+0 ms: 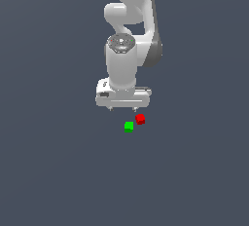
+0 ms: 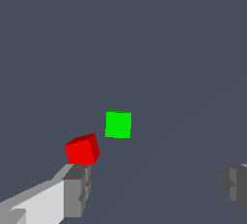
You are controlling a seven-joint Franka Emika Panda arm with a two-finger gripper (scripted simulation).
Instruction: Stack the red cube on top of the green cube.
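The white Panda arm [image 1: 130,35] was seen descending from the far side of the exterior view, with the gripper [image 1: 123,108] held well above the dark grey floor [image 1: 53,171]. The fingers [image 2: 77,191] were spread wide apart, and nothing was held between them; in the wrist view one grey pad was seen at each side with bare floor between.

The red cube [image 1: 140,119] was found on the floor well below the gripper, toward the exterior view's right. The green cube [image 1: 129,126] lay just beside it, nearer the camera and toward the exterior view's left; the two appeared almost corner to corner, though whether they touched could not be told. In the wrist view a narrow gap was seen between the red cube [image 2: 82,149] and the green cube [image 2: 118,124], and the red cube sat just beyond the tip of one finger.

No long axis was shown by either cube, all sides being equal. The red cube was turned slightly, one vertical edge facing the wrist camera, while the green cube was presented almost squarely.
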